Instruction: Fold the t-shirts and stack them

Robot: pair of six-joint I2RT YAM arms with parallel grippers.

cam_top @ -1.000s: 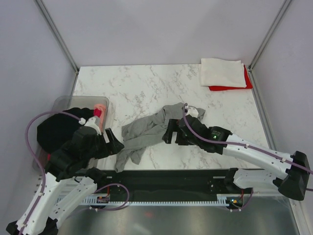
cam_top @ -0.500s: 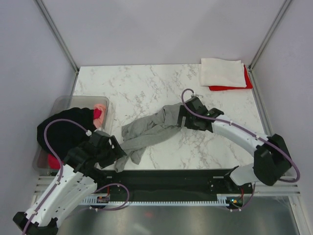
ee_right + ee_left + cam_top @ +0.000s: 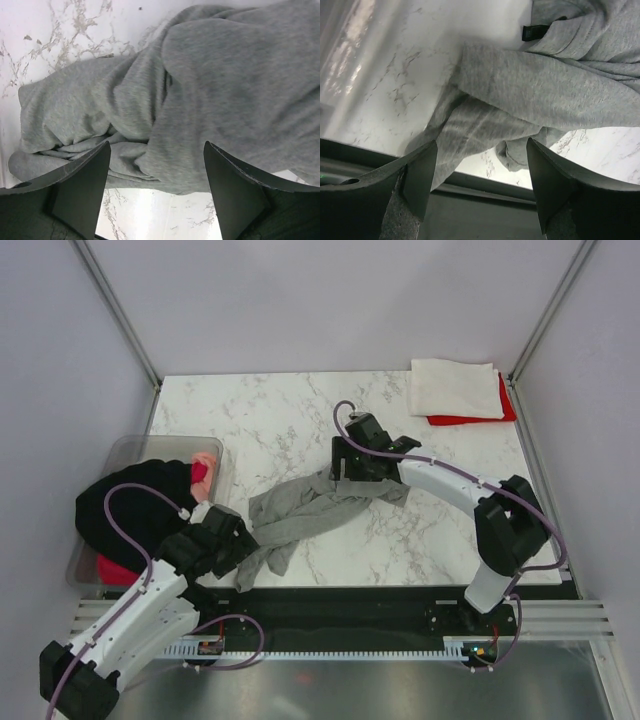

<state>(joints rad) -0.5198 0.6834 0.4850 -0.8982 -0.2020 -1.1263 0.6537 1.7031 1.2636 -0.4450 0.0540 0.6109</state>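
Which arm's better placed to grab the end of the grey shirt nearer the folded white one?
Right, probably. Its open claw hangs over that far end of the grey t-shirt; the left claw is at the opposite end, beside the tub.

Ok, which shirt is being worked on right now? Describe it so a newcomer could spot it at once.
On the marble table, look near the front edge, just right of the clear tub. The grey t-shirt lies there in a crumpled, stretched strip: the only grey garment, and the only unfolded one on the bare marble.
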